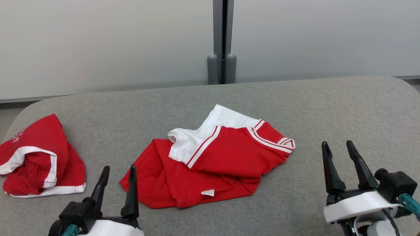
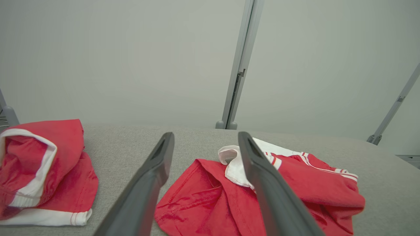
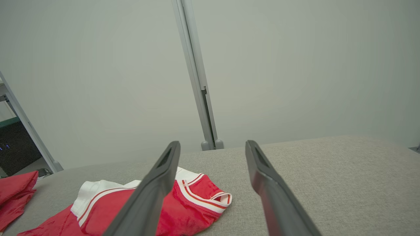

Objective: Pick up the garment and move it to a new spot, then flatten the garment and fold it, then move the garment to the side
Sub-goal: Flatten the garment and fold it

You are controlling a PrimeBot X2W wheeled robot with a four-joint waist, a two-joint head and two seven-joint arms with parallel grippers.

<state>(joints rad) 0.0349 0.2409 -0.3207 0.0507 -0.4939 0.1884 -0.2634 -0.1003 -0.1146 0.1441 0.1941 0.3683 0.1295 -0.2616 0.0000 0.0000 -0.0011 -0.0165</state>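
While both stand wide open and empty, the left tool (image 1: 119, 167) hangs near the crumpled red-and-white cloth shirt (image 1: 223, 157) lying midway on the grey fabric surface (image 1: 328, 108), the right tool (image 1: 336, 142) well apart from it; another bunched red garment (image 1: 39, 157) lies leftward

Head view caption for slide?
Open left gripper and right gripper flank crumpled red-and-white shirt on grey table; second garment left.

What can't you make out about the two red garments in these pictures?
Head view: white print on the left garment is cut off by the picture's left edge.
Head view: the white label on the centre garment is too small to read.
Left wrist view: a finger of the left gripper hides part of the centre garment's white trim.
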